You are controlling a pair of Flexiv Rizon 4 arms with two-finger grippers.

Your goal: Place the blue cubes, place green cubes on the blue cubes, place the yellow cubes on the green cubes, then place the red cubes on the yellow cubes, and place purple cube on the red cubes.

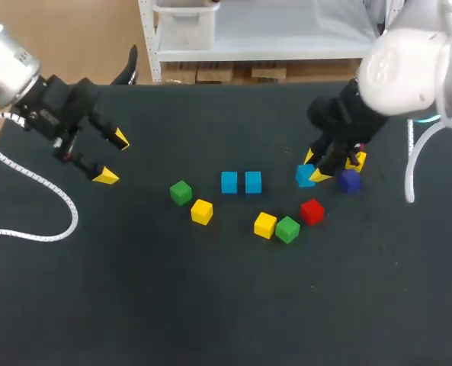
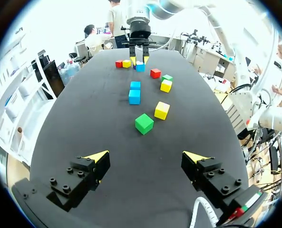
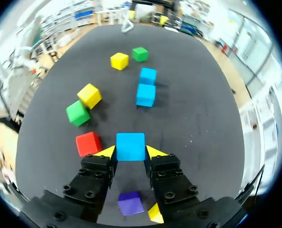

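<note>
Gripping the blue cube (image 3: 130, 146) from two sides with only its yellow tips, the right gripper (image 3: 130, 152) holds it toward the right edge of the table (image 1: 210, 305). So shallow a hold could let the cube twist or slip in transit. Just behind the fingers lie the purple cube (image 3: 130, 203) and a yellow cube (image 3: 155, 213), with a red cube (image 3: 88, 142) just beside them, and a careless swing might knock any of these. The blue pair (image 3: 145, 88) sits close together mid-table, so a crooked set-down could shove it. The left gripper (image 2: 145, 156) hangs released near the left edge, well apart. The held cube is off the table. The right arm hides a second red cube (image 2: 119, 63) from the head view.
</note>
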